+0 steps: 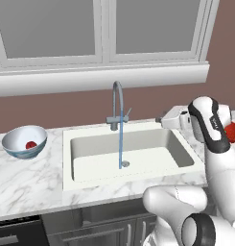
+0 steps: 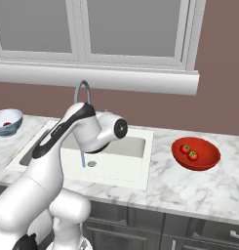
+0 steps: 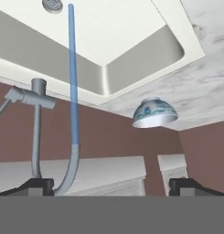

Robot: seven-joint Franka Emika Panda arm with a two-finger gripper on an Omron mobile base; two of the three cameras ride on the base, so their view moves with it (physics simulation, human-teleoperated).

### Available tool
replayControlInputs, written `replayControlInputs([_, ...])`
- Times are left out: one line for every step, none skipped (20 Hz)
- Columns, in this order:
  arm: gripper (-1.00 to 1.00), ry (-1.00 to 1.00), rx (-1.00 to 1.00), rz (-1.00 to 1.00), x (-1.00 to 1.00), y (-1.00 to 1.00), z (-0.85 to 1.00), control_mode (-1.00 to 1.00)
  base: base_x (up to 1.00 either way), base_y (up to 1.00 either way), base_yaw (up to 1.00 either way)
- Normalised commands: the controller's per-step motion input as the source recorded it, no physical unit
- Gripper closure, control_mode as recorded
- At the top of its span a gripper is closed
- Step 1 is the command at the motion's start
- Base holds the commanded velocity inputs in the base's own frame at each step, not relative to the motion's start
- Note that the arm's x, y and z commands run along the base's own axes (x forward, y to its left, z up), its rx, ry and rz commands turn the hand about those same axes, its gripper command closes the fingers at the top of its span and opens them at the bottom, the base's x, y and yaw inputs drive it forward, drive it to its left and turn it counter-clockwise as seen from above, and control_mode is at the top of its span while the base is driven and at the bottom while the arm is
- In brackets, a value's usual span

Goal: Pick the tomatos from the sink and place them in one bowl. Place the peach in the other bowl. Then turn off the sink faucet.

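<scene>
White and pale blue, the deep bowl (image 1: pixel 24 141) sits at the far left of the marble counter (image 1: pixel 28 182), well apart from the sink (image 1: pixel 128 153); the peach (image 1: pixel 30 144) lies inside it. Next along, the sink looks cleared of fruit, with a thin blue stream (image 1: pixel 121 144) falling to the drain (image 1: pixel 124 164). So the water runs, and the step in hand is probably the last one: shutting off the faucet (image 1: pixel 117 108).

The faucet stands at the back rim of the sink, its gooseneck arching forward over the basin. Its thin lever (image 3: pixel 4 106) juts from the side of the valve body, slanting up and towards the right in the left base view.

Right of the sink, the arm's hand (image 1: pixel 179 116) hangs above the counter at about lever height. The gripper (image 3: pixel 111 185) is empty, its jaws spread wide; the hand view is rolled nearly upside down and looks back across the sink. In that view the lever lies off to the left of the fingertips (image 3: pixel 40 183), not between them, with its long axis running slantwise. The hand lies to the right of the faucet, so reaching the lever looks to mean travelling left along the back rim.

Furthest right, the red bowl (image 2: pixel 196 153) holds both tomatoes (image 2: pixel 189 152).
</scene>
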Motion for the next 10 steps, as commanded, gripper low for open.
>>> replayControlInputs([-1.0,0.0,0.0,0.04,0.16,0.1,-0.14,-1.0,0.0,0.0,0.0])
replayControlInputs([-1.0,0.0,0.0,0.05,0.14,0.09,-0.15,-1.0,0.0,0.0,0.0])
replayControlInputs([-1.0,-0.01,0.0,0.05,0.12,0.06,-0.16,-1.0,0.0,0.0,0.0])
replayControlInputs([-1.0,-0.01,0.0,0.05,0.14,0.04,-0.16,-1.0,0.0,0.0,0.0])
replayControlInputs([-1.0,-0.01,0.0,0.06,0.15,0.06,-0.17,-1.0,0.0,0.0,0.0])
replayControlInputs([-1.0,-0.02,0.0,0.06,0.16,0.05,-0.16,-1.0,0.0,0.0,0.0])
replayControlInputs([-1.0,-0.02,0.0,0.06,0.17,0.06,-0.16,-1.0,0.0,0.0,0.0])
replayControlInputs([-1.0,-0.01,0.0,0.06,0.19,0.07,-0.14,-1.0,0.0,0.0,0.0])
replayControlInputs([-1.0,-0.01,0.0,0.06,0.18,0.07,-0.14,-1.0,0.0,0.0,0.0])
replayControlInputs([-1.0,0.0,0.0,0.05,0.19,0.06,-0.11,-1.0,0.0,0.0,0.0])
